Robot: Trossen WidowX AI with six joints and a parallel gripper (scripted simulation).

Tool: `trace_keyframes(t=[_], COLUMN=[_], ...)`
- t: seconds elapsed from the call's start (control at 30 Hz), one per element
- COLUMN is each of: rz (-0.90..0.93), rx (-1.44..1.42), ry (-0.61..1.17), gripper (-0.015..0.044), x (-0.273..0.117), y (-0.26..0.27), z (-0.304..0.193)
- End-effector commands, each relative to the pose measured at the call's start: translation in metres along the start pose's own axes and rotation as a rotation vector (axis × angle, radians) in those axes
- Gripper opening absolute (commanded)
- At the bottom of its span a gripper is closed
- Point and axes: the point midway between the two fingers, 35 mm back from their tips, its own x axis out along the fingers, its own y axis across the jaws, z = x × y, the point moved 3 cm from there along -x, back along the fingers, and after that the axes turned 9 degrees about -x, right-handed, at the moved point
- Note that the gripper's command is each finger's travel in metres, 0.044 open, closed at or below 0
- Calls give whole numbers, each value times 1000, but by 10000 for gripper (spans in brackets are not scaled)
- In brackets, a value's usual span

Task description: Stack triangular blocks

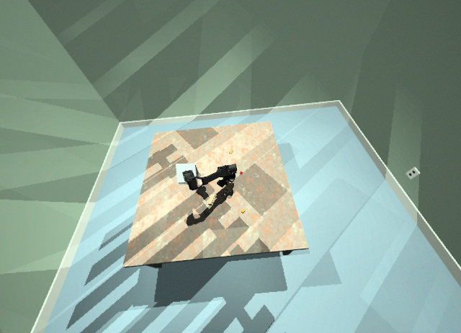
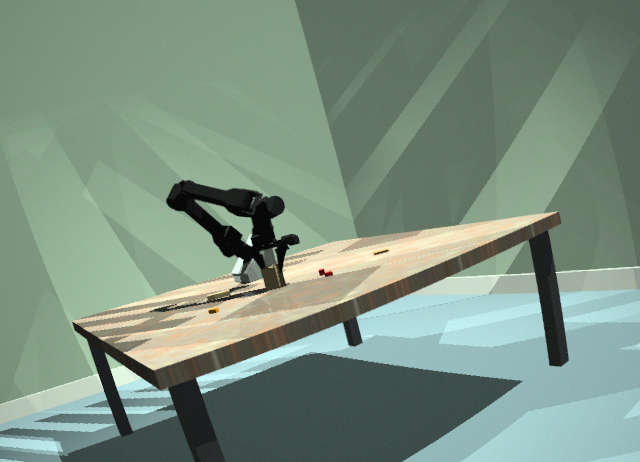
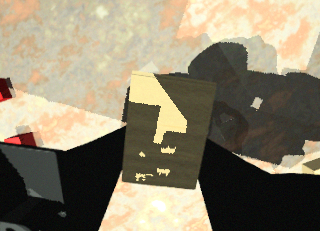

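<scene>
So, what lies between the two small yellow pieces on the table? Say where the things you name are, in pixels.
A pair of small red blocks (image 1: 240,172) (image 2: 328,273) (image 3: 20,140) lies roughly between them; the exterior view shows both blocks there.

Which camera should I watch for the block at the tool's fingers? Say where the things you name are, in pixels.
The wrist view: the block (image 3: 170,136) (image 2: 272,277) fills its middle, broad upper face in sight between the fingers. The exterior view shows it small, from the side, low at the table. In the top view the arm (image 1: 211,177) (image 2: 206,222) largely hides it.

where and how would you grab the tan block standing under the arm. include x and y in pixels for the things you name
I'd come straight down from above and pinch its two long sides, the left and right ones in the wrist view: the tan block (image 2: 271,277) (image 3: 169,133) stands upright, and those faces look straight and near parallel.
</scene>
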Motion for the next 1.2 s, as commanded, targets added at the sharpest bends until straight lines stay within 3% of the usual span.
trace_keyframes(t=[0.0,0.2,0.53,0.77,0.83,1.17], rz=[0,0,1,7,4,4], rx=[0,0,0,-2,-2,-8], ry=[0,0,0,6,5,1], gripper=[289,440,440,440,440,440], x=[0,0,-2,-97,-108,-103], y=[0,0,1,3,1,2], z=[0,0,0,1,0,0])
